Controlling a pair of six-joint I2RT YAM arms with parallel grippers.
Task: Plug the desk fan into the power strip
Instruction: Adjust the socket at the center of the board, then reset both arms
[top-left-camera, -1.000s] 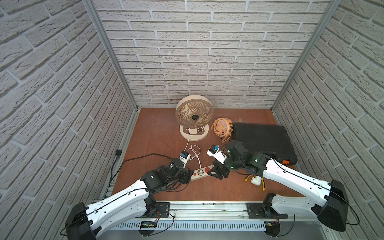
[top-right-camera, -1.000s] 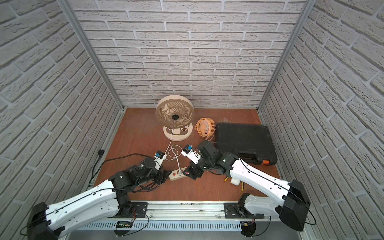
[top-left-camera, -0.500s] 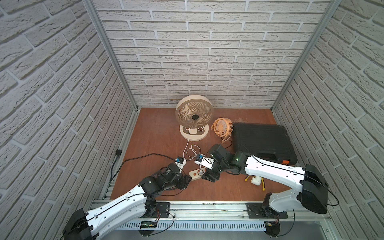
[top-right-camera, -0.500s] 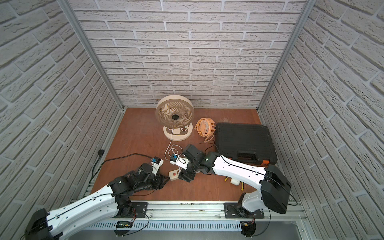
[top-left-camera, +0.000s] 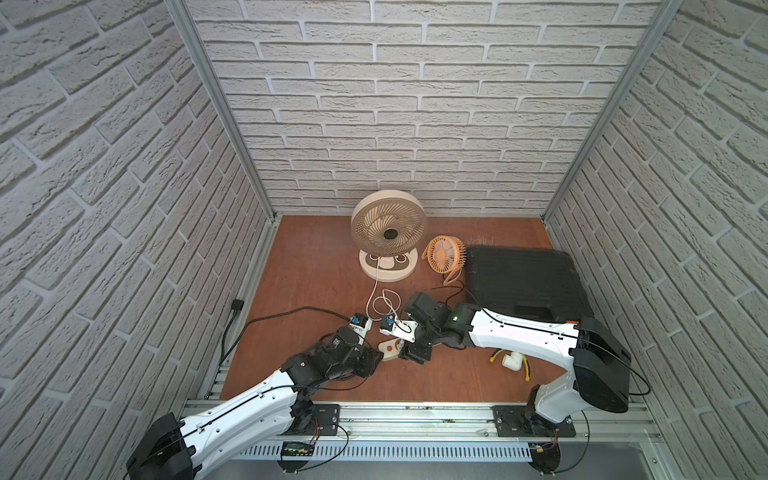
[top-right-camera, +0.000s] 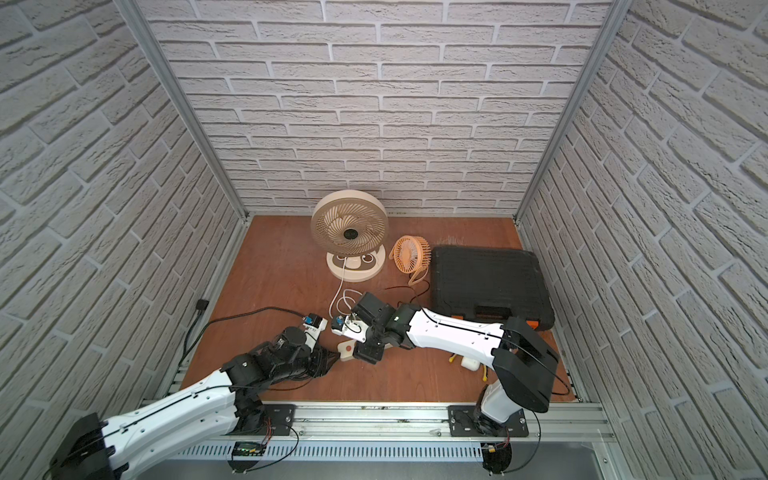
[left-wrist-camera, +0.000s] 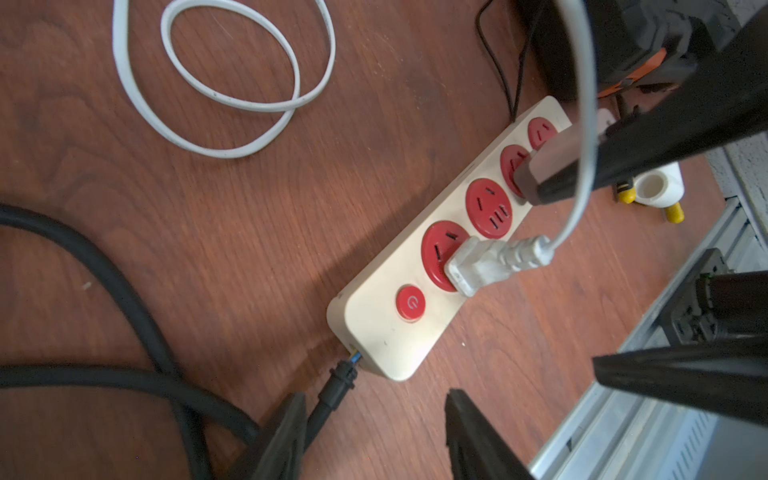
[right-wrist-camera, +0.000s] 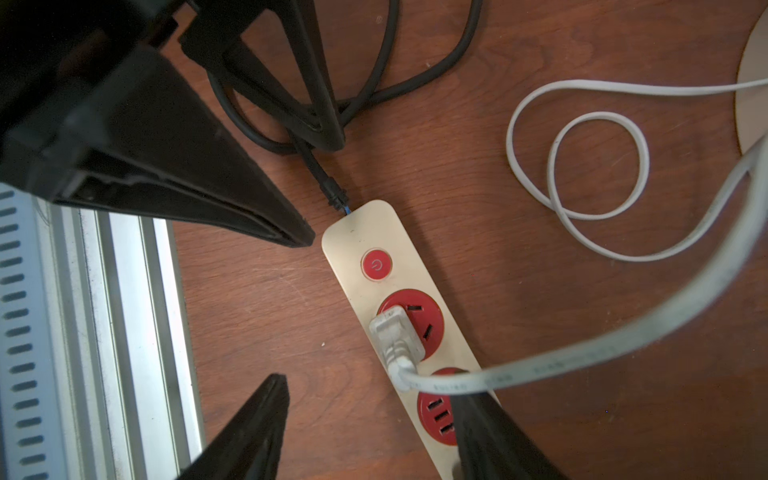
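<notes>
1 power strip (left-wrist-camera: 399, 291) on wood floor betw. both arms: 4 red sockets, 1 red button (left-wrist-camera: 410, 303), 1 white plug (left-wrist-camera: 478, 266) in socket nearest button. 2 fans at back: desk fan (top-left-camera: 388, 232), small orange fan (top-left-camera: 444, 254). Left gripper (left-wrist-camera: 374, 432) & right gripper (right-wrist-camera: 365, 419): fingers apart, grasping nothing.

A black case (top-left-camera: 525, 280) lies beyond the pincers, an orange mini fan (top-left-camera: 444, 254) just beside it; a white fitting (top-left-camera: 512, 359) sits nearer.
</notes>
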